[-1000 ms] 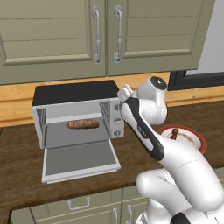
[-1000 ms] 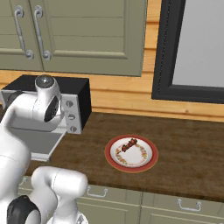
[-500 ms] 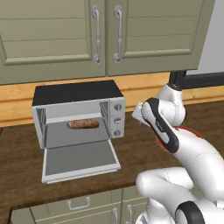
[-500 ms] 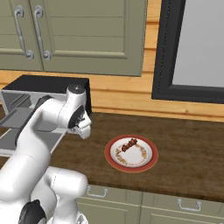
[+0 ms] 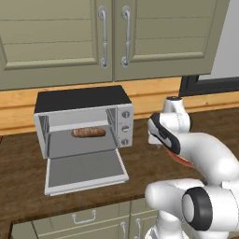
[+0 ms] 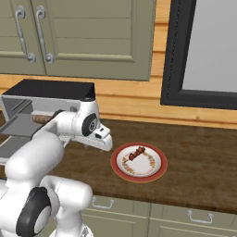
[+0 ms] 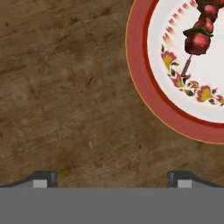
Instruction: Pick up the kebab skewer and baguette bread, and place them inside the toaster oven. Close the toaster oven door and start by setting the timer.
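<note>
The kebab skewer (image 6: 136, 153) lies on a red-rimmed white plate (image 6: 121, 171) on the wooden counter; in the hand view the skewer (image 7: 199, 31) is at the upper right on the plate (image 7: 144, 87). The baguette bread (image 5: 88, 132) rests on the rack inside the toaster oven (image 5: 81, 99), whose door (image 5: 86, 171) hangs open and flat. My gripper (image 6: 103, 144) hovers over bare counter just left of the plate, pointing down. Its fingertips (image 7: 42, 179) stand wide apart, open, with nothing between them. From the left base view the gripper (image 5: 154, 138) sits right of the oven's knob panel.
Three knobs (image 5: 125, 128) line the oven's right panel. Green wall cabinets (image 5: 112, 37) hang above the counter. A dark-framed window (image 6: 203, 51) stands at the back right. The counter's front edge (image 6: 152, 199) runs close below the plate.
The arm has swung right, away from the oven's front, to the counter beside the plate. The baguette stayed in the oven. The gripper stayed open.
</note>
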